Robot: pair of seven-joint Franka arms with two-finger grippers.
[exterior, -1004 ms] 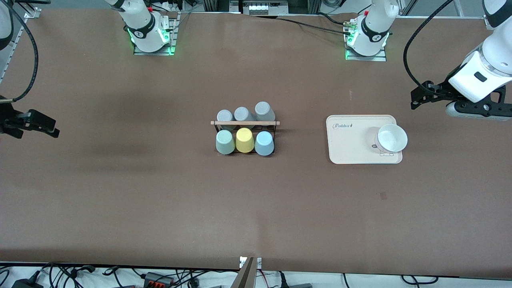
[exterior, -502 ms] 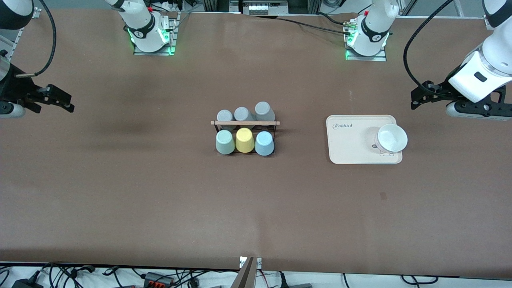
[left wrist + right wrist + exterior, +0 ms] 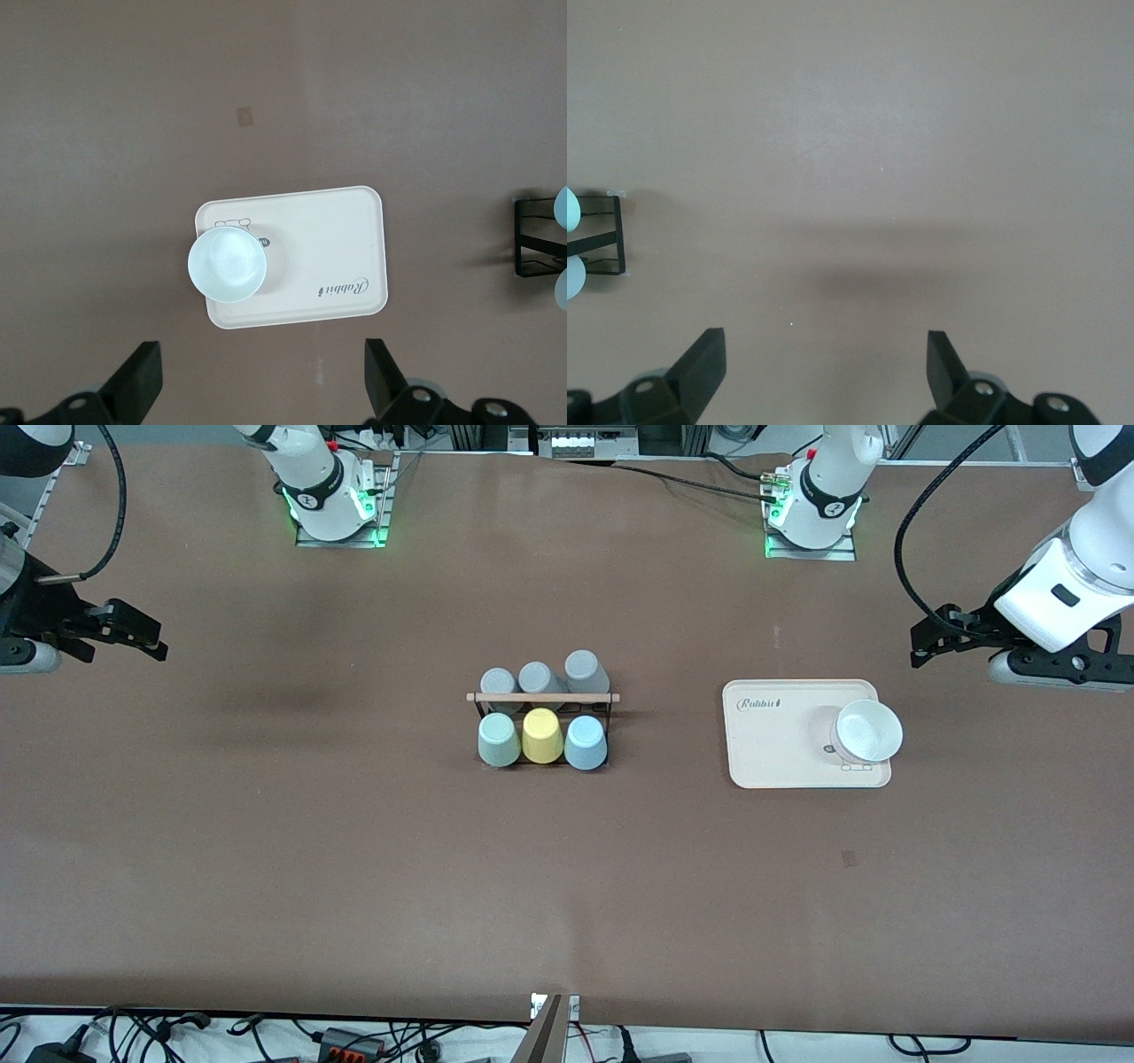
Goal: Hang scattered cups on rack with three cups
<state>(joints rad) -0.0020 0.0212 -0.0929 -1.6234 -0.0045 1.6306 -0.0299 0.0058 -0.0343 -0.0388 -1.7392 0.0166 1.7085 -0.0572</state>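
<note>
We see the light blue cup (image 3: 586,742) and mint green cup (image 3: 498,740) hung inverted on the rack (image 3: 543,698) (task looks done), so left end effector (image 3: 927,645) and right end effector (image 3: 146,640) hover spread, empty, over bare table (image 3: 354,850).

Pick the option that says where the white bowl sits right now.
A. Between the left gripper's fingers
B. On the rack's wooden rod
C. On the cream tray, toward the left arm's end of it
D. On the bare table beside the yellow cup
C: the white bowl rests on the cream tray, at the tray's end toward the left arm, apart from the rack.
</note>
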